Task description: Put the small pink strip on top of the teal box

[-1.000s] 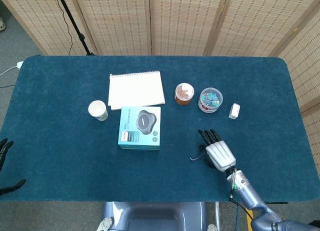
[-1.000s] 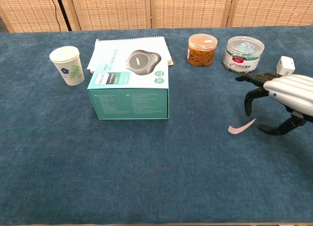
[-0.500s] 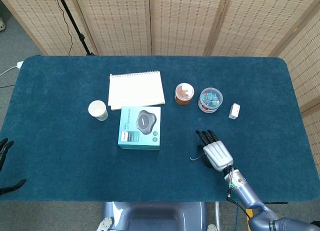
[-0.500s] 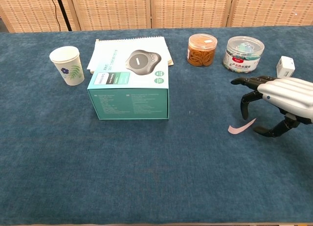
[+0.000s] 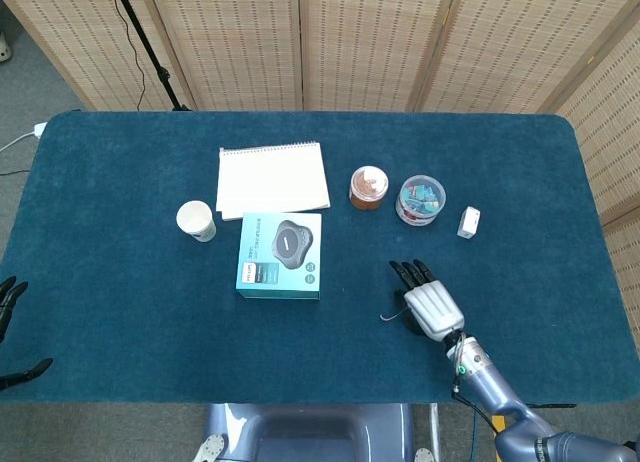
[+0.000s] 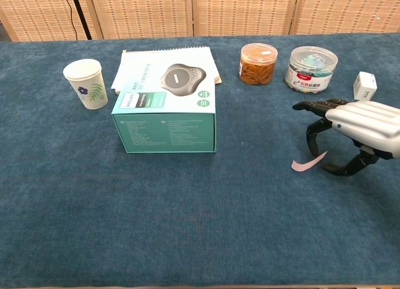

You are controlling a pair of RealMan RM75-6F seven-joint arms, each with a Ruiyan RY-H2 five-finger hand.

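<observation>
The small pink strip (image 6: 308, 161) lies on the blue cloth; in the head view most of it (image 5: 388, 317) shows past my right hand. That right hand (image 6: 350, 129) (image 5: 427, 300) hovers over the strip's right end, its fingers arched down and spread, with nothing held. The teal box (image 6: 165, 111) (image 5: 280, 254) sits well to the left of the strip, a picture of a grey device on its lid. At the table's near left edge my left hand (image 5: 10, 332) shows only as dark fingers.
A white notebook (image 5: 272, 178) lies behind the box and a paper cup (image 6: 85, 82) to its left. An amber jar of rubber bands (image 6: 257, 63), a clear jar of clips (image 6: 310, 68) and a small white box (image 6: 364, 85) stand at the back right.
My right hand has crept slightly left and down over the strip, its fingers nearer the strip's end. The strip and box have not moved.
</observation>
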